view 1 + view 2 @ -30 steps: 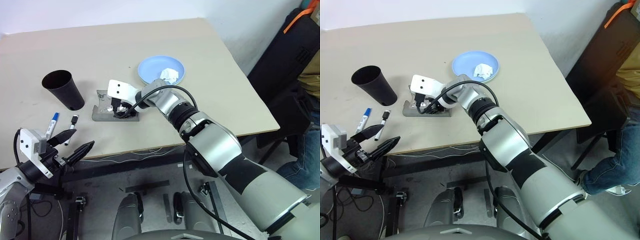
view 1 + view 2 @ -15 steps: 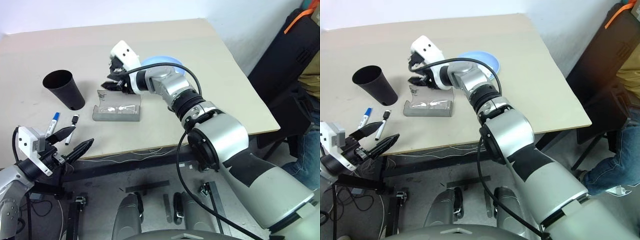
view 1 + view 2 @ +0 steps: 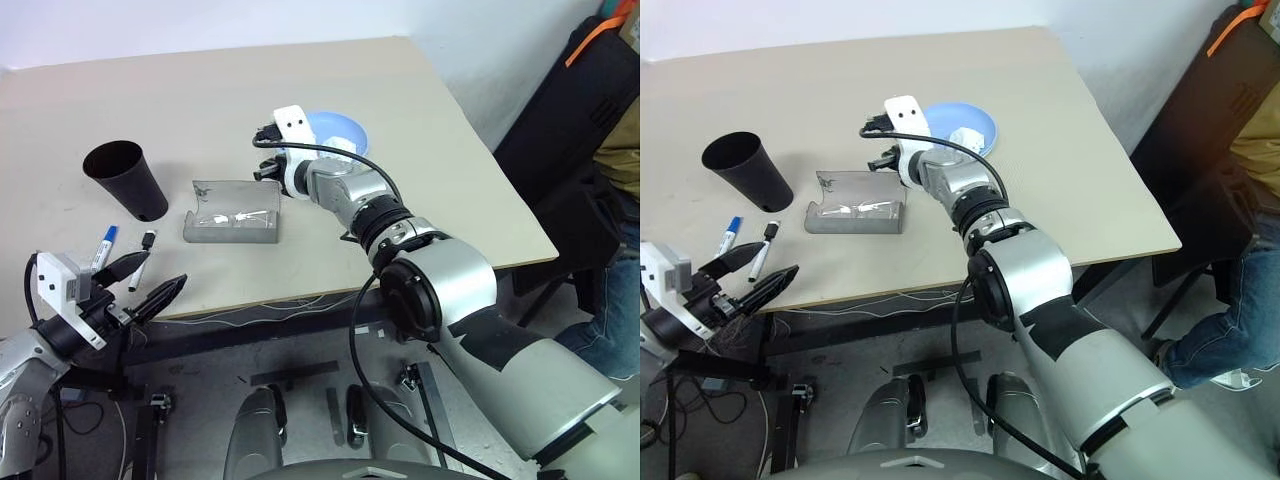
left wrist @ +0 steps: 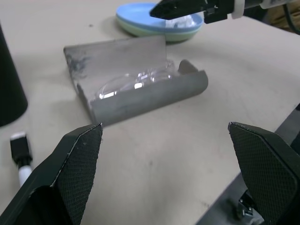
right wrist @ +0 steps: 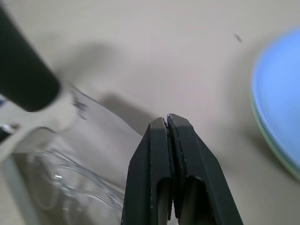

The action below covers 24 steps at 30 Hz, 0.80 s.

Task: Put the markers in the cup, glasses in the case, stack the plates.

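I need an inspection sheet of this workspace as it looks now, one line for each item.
Surface: beige table.
Job's things: glasses lie inside open grey case; black cup upright; blue-capped marker and black-capped marker lie on table; blue plate stacked on green plate.
Clutter: white tissue on blue plate.
Grippers: left tool open at table edge; right tool shut, empty, above case lid.
Cables: black cable along right arm.
Surroundings: person seated right.

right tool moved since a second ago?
Yes. The right tool lifted out of the open case and now hangs shut past its far edge, beside the plates.
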{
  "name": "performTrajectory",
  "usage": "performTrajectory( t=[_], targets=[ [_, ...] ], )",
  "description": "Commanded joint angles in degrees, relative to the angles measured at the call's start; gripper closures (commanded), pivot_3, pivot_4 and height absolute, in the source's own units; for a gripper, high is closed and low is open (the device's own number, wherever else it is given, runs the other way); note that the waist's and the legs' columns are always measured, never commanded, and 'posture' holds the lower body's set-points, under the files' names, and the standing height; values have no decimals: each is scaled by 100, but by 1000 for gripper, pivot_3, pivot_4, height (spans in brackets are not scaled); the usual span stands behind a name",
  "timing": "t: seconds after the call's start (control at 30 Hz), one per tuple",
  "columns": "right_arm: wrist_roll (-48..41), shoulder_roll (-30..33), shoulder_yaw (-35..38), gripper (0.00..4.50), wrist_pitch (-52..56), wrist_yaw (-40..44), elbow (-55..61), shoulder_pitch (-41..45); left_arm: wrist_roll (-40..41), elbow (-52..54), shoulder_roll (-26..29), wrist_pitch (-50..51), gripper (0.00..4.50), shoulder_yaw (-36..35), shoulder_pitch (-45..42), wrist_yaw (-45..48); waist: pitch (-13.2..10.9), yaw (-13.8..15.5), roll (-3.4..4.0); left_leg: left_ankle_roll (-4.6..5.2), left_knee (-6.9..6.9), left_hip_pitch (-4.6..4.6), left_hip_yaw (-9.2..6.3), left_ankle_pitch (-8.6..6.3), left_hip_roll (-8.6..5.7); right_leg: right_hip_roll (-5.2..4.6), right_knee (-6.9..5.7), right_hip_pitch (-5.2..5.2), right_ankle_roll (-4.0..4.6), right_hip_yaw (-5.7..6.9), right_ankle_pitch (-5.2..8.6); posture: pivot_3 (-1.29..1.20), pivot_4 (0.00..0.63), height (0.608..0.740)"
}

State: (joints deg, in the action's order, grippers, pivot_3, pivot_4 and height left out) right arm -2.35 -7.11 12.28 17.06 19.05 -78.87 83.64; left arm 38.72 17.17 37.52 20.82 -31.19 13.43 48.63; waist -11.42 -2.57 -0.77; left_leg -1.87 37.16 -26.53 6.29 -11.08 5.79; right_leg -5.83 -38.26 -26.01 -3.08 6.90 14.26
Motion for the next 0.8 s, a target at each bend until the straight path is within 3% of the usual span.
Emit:
performTrajectory(
  t=[0.03, 0.6, 0.8],
  targets=[
    [-179, 47, 288, 4411, 110, 71, 61, 63, 24, 267, -6, -132, 0, -190, 95, -48, 0, 1, 1, 0, 1, -1, 0, 0, 0, 0, 0, 0, 0, 0, 0, 0, 150, 706],
    [-125, 73, 616, 4411, 409, -61, 42, 14, 49, 443, -68, -193, 0, -363, 402, -170, 0, 0, 0, 0, 4, 1, -3, 0, 0, 0, -2, 2, 0, 0, 0, 0, 150, 706],
    [-43, 166, 507, 4411, 549, 653, 81, 170, 43, 467, -58, -197, 0, -383, 442, -172, 0, 1, 0, 0, 4, 0, -4, 0, 0, 1, -2, 2, 0, 0, 0, 0, 150, 706]
  ],
)
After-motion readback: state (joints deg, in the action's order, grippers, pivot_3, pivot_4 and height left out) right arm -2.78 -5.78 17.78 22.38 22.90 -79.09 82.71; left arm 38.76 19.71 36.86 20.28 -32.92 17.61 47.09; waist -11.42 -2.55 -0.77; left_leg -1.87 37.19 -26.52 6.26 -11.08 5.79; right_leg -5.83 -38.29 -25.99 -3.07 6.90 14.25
